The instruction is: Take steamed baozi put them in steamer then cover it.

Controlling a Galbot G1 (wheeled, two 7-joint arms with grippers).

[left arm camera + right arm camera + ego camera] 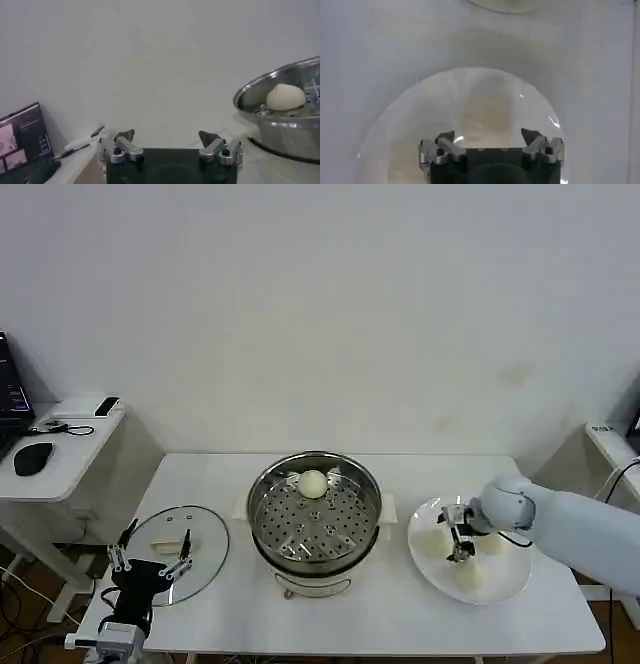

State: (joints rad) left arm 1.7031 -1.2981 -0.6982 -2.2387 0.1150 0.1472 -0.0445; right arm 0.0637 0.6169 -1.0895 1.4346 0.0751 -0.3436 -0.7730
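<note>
The steamer [315, 519] holds one baozi [312, 483] on its perforated tray, at the far rim. Right of the steamer, a white plate [507, 586] carries three more baozi [468, 576] – the right gripper [460, 541] hangs over them, fingers apart. Left of the steamer lies the glass cover [205, 546], with the left gripper [150, 565] spread wide at its near edge

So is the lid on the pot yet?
No, off. The lid lies flat on the table, beside the open pot holding one bun.
</note>
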